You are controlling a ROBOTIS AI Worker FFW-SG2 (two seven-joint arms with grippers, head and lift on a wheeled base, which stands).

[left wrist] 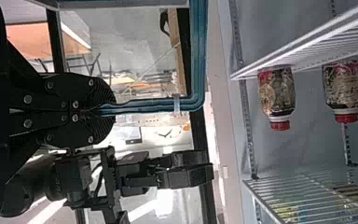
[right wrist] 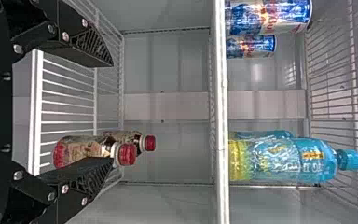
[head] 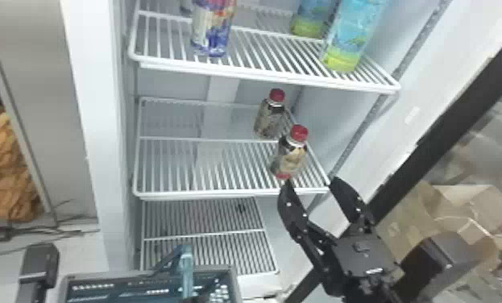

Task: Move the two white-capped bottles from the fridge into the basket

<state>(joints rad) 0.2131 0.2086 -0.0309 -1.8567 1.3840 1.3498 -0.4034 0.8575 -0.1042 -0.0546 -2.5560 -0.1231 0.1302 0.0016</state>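
red-capped bottles (head: 292,157) upright on shelf (head: 221,193)

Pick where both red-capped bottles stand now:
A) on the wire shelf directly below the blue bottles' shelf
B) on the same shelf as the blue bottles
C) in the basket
A: the front red-capped bottle and the rear red-capped bottle stand on the wire shelf directly beneath the one bearing the blue bottles.
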